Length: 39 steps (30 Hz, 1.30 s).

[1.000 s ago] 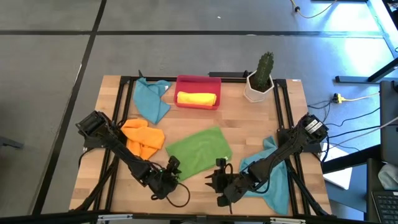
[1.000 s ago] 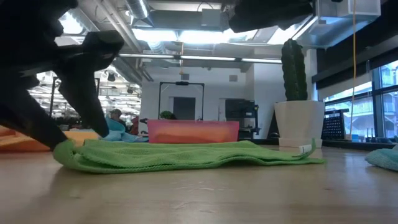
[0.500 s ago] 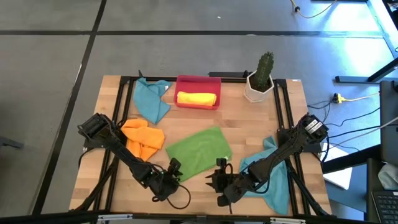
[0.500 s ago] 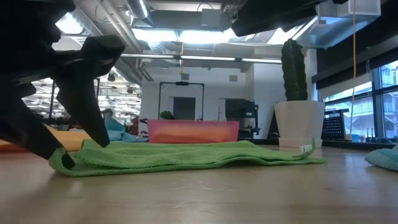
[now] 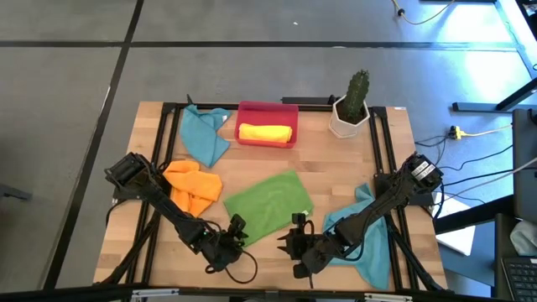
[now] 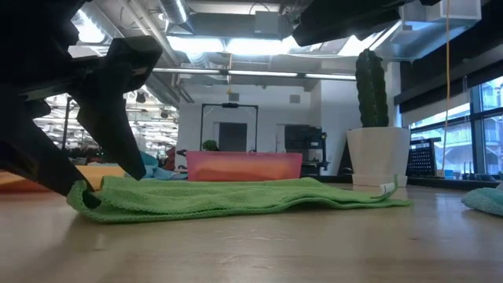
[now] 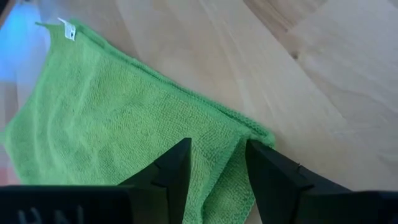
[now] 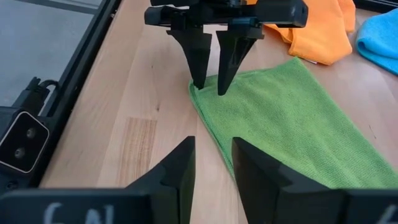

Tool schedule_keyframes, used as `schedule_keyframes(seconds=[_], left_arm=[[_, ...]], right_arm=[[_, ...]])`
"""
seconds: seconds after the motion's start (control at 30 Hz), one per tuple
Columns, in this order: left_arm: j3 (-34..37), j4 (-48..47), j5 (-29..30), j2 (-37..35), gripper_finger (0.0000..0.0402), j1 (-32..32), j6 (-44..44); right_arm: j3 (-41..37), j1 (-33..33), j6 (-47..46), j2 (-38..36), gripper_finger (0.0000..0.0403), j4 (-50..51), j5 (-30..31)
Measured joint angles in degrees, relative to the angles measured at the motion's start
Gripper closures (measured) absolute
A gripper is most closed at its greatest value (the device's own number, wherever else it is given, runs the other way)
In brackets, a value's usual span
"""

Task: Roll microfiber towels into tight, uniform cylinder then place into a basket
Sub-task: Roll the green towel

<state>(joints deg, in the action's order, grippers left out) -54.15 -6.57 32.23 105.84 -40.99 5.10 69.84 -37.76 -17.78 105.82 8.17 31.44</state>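
At the near edge of the table (image 5: 336,159), the left gripper (image 5: 236,231) is down at the near corner of the green towel (image 5: 268,201). In the left wrist view its 2 fingers (image 7: 174,171) straddle a ridge of green cloth with fabric between them; the low view shows the corner bunched slightly off the wood between the dark fingers, but the grip is still part open around the green towel.

The right gripper (image 5: 293,241) sits just beside the towel's near edge, apart from the left gripper. In its wrist view the 2 fingers (image 8: 180,168) stand parted above bare wood, with nothing between them, and the towel edge lies just ahead.

The green towel lies flat and unrolled at the middle of the table, one white label at its right corner (image 7: 67,29).

The right arm passes over a teal towel (image 5: 369,239) at the near right side. An orange towel (image 5: 193,186) lies crumpled on the left side, near the left arm.

Farther back, another teal towel (image 5: 205,134) lies at the far left, just beside the red basket (image 5: 268,110). The basket holds 1 rolled yellow towel (image 5: 266,132), lying lengthwise inside it.

A white pot with a cactus (image 5: 350,107) stands at the far right, near the basket but apart from it.
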Motion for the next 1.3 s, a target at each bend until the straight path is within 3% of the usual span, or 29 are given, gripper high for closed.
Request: schedule_keyframes(seconds=[0.83, 1.0, 1.3], left_arm=[[0.0, 4.6, -6.4, 0.1, 0.0356, 1.4, 3.1], [0.0, 4.8, -9.0, 1.8, 0.0349, 2.3, 3.2], [-0.9, 3.6, -3.7, 2.2, 0.0303, 0.7, 5.0]], right_arm=[[0.0, 0.0, 0.2, 0.0, 0.0295, 0.6, 0.0], [0.0, 0.0, 0.2, 0.0, 0.0295, 0.7, 0.0], [0.0, 0.0, 0.2, 0.0, 0.0295, 1.0, 0.0]])
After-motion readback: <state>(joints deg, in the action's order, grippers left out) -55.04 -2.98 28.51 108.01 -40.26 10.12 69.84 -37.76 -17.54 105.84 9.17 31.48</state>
